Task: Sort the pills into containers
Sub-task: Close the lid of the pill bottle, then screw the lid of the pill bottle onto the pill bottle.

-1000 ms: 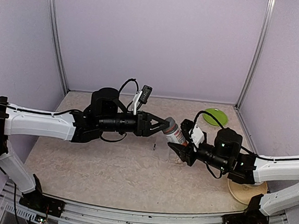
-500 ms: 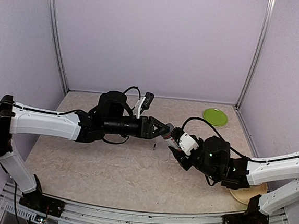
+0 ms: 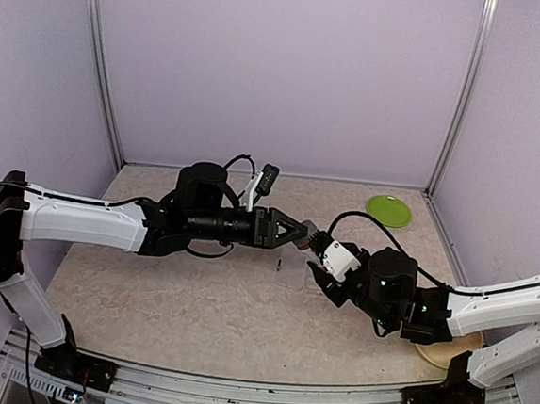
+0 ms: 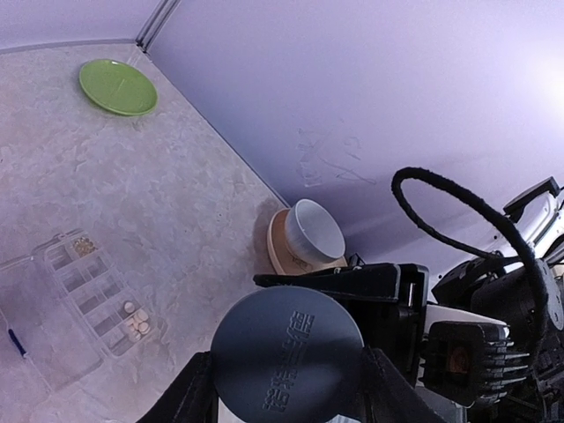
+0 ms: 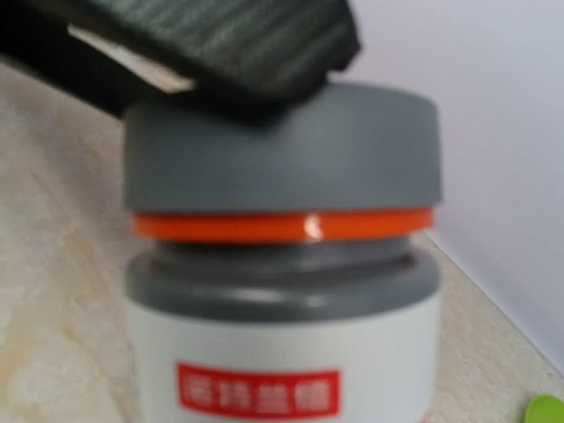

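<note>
Dark blue, one thin strip is lying just beside the clear pill box's compartments [image 4: 92, 295]. Above them, the left gripper [image 3: 300, 231] is clamping the grey cap [image 4: 287, 352], and the right gripper [image 3: 319, 261] is gripping the white bottle [image 5: 282, 352].

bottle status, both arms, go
left gripper shut on grey cap, right gripper shut on bottle body. cap on. pill box lies open, one thin dark strip beside its compartments.

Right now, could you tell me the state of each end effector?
Left end effector: closed on the grey bottle cap.
Right end effector: closed on the white bottle body.
</note>
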Tool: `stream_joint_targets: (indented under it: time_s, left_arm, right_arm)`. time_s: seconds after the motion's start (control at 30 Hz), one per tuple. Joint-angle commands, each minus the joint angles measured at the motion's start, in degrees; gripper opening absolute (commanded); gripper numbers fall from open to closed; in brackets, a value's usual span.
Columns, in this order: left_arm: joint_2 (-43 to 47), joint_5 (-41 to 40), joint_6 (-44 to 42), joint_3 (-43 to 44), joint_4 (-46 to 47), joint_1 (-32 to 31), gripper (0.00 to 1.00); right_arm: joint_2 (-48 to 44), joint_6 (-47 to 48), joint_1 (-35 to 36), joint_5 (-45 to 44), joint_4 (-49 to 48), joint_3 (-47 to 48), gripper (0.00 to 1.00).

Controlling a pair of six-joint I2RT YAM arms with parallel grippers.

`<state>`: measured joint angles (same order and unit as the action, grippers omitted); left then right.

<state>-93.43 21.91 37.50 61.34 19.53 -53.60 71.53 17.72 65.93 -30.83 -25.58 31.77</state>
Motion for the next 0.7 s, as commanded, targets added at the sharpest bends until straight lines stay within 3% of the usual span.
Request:
stream_joint_targets:
  time_s: [0.0, 0.67]
  left_arm:
    - [-1.0, 3.4, -2.0, -0.8, 2.2, -0.8, 0.45]
    - [6.7, 15.2, -19.5, -2.8, 1.4, -1.7, 0.42]
  right_arm:
    - [-2.0, -2.8, 2.1, 8.7, -4.2, 3.4, 0.13]
    - [-9.9, -21.3, -0.1, 32.7, 9.2, 5.6, 0.13]
